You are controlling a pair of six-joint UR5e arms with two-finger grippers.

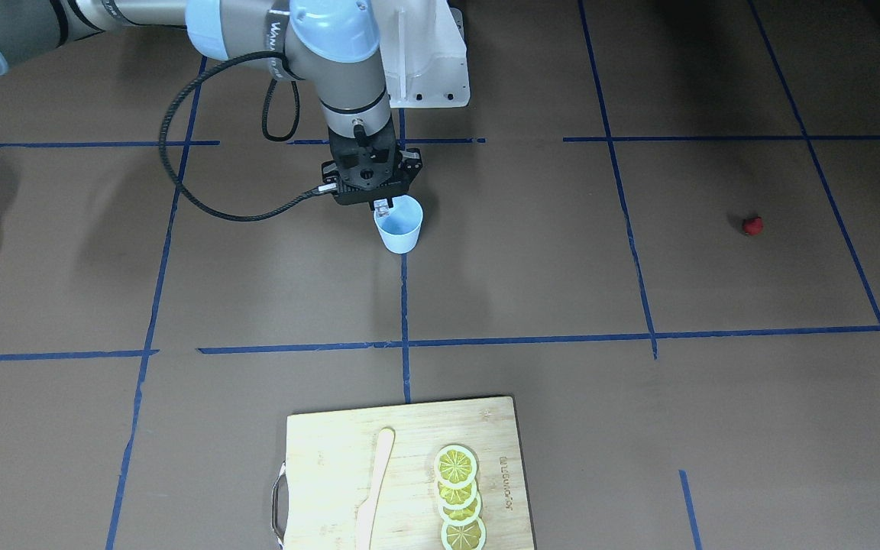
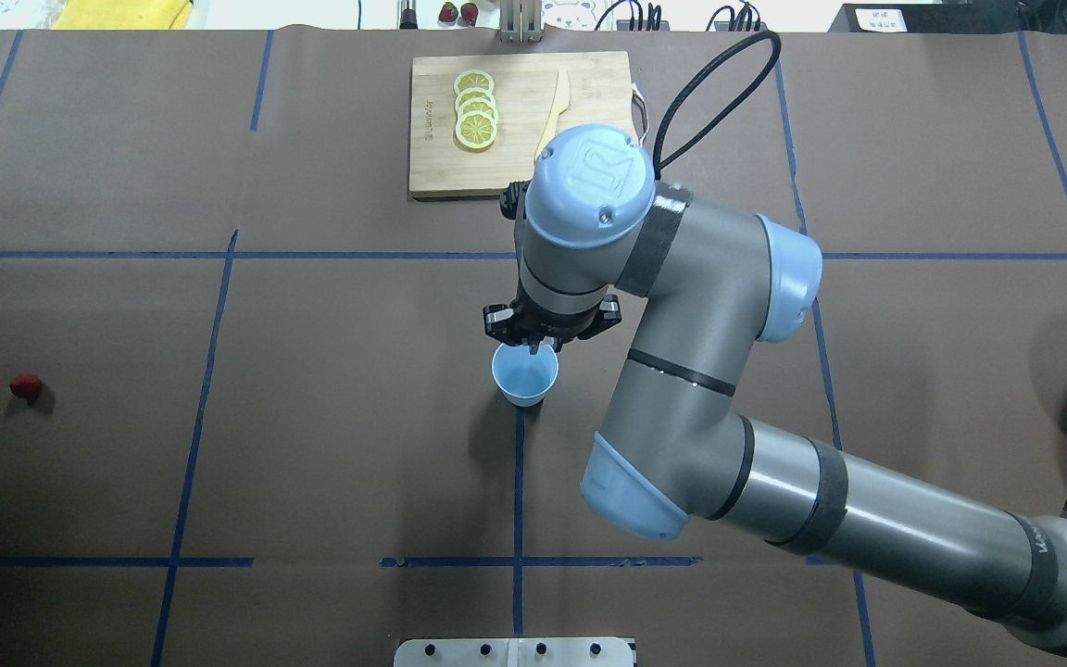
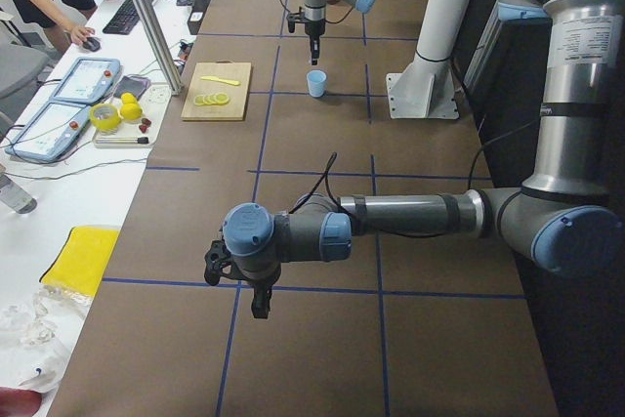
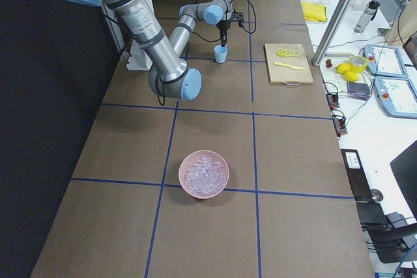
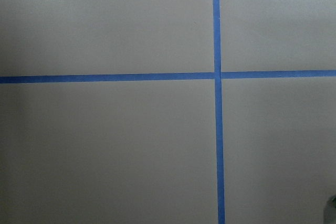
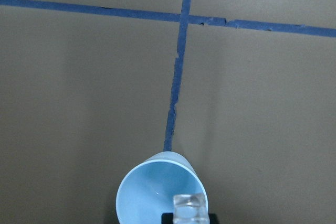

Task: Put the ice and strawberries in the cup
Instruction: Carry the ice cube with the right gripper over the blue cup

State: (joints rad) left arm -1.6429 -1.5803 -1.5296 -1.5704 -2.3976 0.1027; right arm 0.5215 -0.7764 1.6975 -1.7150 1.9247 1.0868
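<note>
**Ice cube (image 6: 189, 208) over the rim**

On the counter (image 1: 562, 267) the cup (image 1: 400, 225) stands empty. My right pincer (image 1: 383, 204) pinches the cube above its edge: I'd centre over the mouth, lower, then spread. The strawberry (image 1: 751, 224) lies well apart. Whether my left pincer (image 3: 260, 308) is spread, I cannot tell.

A brown surface (image 2: 311, 167) is marked into squares by blue tape lines (image 2: 80, 253). Along one side runs a white bench (image 4: 378, 141) with a slanted metal post (image 4: 338, 14) and a yellow cloth (image 3: 83, 256). The opposite side is dark. Lighting is even.
</note>
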